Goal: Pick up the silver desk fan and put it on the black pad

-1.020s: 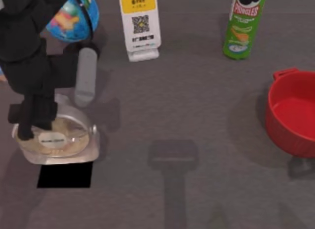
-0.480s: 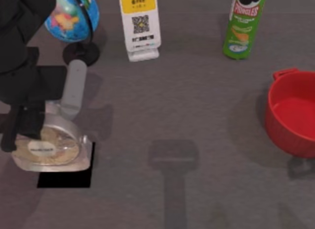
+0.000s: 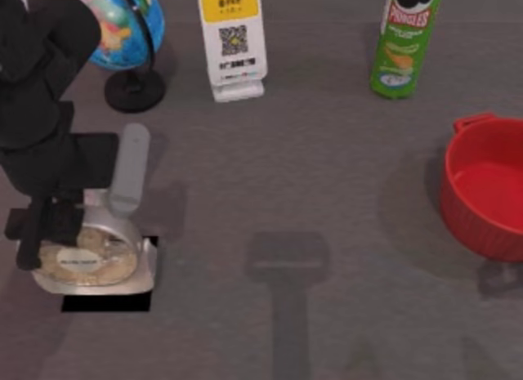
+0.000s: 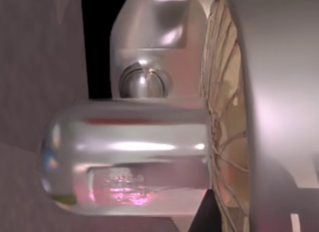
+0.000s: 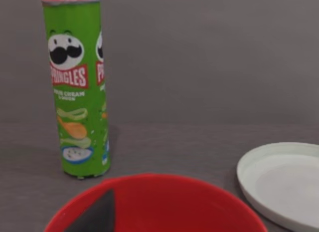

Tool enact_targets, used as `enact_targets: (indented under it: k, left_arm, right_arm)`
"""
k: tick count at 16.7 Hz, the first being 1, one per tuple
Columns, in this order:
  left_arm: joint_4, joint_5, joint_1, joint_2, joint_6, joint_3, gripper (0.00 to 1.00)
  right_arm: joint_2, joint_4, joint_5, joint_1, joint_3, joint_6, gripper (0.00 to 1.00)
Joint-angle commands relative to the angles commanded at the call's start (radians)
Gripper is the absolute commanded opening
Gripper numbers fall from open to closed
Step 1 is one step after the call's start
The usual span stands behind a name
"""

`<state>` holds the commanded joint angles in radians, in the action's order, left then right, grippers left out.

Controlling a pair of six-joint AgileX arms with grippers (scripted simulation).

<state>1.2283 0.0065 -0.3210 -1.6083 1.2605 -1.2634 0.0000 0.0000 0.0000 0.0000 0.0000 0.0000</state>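
— While the left claw sits over the near-left part of the desk, what does it have?
— Its fingers are clamped on the ring housing of the silver desk fan. The fan lies face up in the top view, its beige-gold face showing, its motor cylinder pointing toward the far side.

— And the black pad?
— Directly under the fan. The fan covers most of it; only a strip along the near edge and a sliver at the right show. Whether the fan touches it cannot be told.

— The left wrist view?
— Filled by the fan's shiny cylinder and wire grille, with black pad behind.

— The right arm?
— Parked off to the right; only a dark fingertip of its claw is visible, in front of the red bowl. Its wrist view shows a green Pringles can, a red bowl and a white plate.

— Elsewhere?
— A globe and a QR-code sign stand at the far side
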Motion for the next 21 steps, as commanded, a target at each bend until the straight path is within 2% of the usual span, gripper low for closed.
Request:
enact_targets:
  k: [2,15,21]
  left_arm:
    - [0.000,0.000,0.000,0.000,0.000,0.000,0.00]
    - [0.000,0.000,0.000,0.000,0.000,0.000,0.98]
    - [0.000,0.000,0.000,0.000,0.000,0.000,1.00]
  right_arm:
    - [0.000,0.000,0.000,0.000,0.000,0.000,1.00]
    - [0.000,0.000,0.000,0.000,0.000,0.000,1.00]
    - [0.000,0.000,0.000,0.000,0.000,0.000,1.00]
